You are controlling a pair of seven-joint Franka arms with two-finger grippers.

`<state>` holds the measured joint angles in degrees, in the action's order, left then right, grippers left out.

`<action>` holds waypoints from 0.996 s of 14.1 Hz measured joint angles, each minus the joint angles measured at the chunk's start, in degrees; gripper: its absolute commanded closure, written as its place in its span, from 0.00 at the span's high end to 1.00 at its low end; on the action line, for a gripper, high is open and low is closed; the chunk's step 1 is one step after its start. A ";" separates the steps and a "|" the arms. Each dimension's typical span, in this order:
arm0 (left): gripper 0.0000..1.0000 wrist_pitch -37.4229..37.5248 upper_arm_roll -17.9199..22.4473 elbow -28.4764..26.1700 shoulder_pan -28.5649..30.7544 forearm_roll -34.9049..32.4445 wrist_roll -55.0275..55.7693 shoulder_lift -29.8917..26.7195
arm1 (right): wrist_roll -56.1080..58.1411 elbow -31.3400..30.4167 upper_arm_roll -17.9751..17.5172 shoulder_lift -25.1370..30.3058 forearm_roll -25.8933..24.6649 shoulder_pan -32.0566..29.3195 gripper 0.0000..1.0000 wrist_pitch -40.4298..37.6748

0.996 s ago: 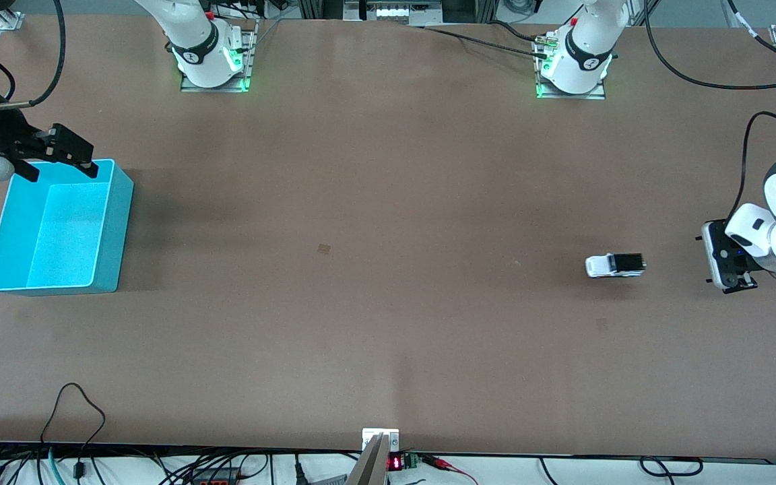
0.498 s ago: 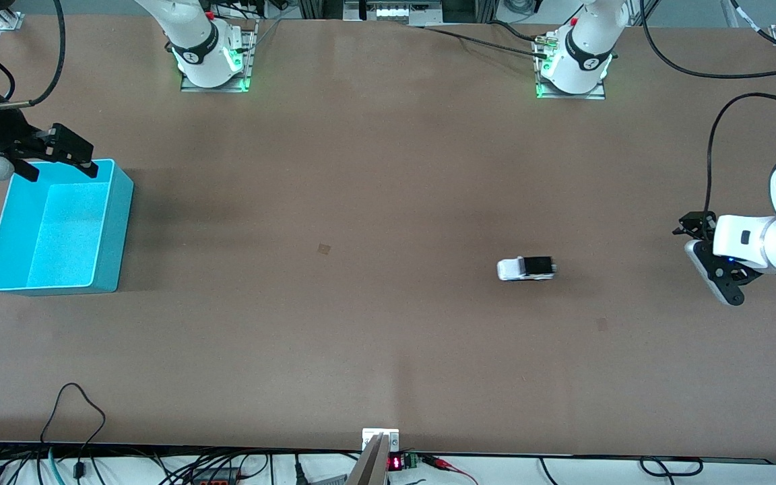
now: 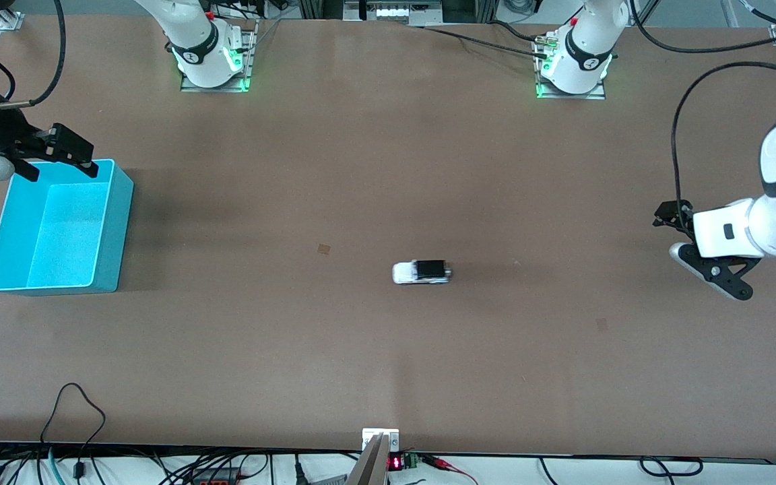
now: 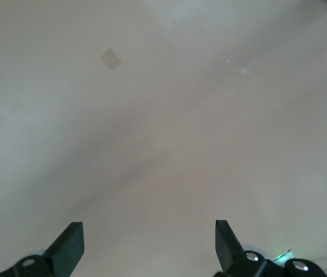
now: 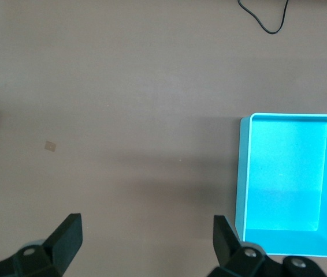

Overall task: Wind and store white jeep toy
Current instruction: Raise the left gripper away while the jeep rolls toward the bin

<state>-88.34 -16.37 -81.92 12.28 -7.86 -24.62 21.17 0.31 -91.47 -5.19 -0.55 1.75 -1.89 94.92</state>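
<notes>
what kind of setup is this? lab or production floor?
Looks like a robotics lab bench, not production: two arm bases bolted to a plain brown table, loose cables along its edge, and only a white jeep toy and a turquoise bin as props.

No words, labels, brand names or signs can be read anywhere here. The only number-like thing is a small red lit display at the bench edge nearest the front camera, and its digits are too small to make out. Dark bands around the two arm bases carry a small pale mark each, also illegible.
</notes>
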 measured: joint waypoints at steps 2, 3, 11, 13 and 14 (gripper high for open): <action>1.00 -0.09 4.24 -0.92 -4.70 2.32 11.78 -2.80 | 0.00 0.00 0.00 0.00 0.00 0.00 1.00 -0.01; 1.00 -0.99 6.33 -1.97 -6.72 3.89 18.77 -4.42 | 0.00 0.00 0.00 0.00 0.00 0.00 1.00 -0.01; 1.00 -8.63 18.34 -15.53 -13.40 8.62 27.19 -22.22 | 0.00 0.00 0.01 -0.01 0.00 -0.02 1.00 -0.12; 1.00 -6.56 18.43 -16.36 -13.45 8.62 24.28 -23.62 | 0.00 0.00 0.01 0.00 0.00 -0.02 1.00 -0.13; 1.00 -5.92 18.58 -16.62 -13.41 8.62 23.26 -23.67 | 0.00 0.00 0.01 -0.01 0.00 -0.02 1.00 -0.13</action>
<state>-94.26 2.21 -98.54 -1.13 0.75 -1.35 -2.50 0.31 -91.47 -5.18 -0.56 1.75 -1.92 94.79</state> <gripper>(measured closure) 0.000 0.000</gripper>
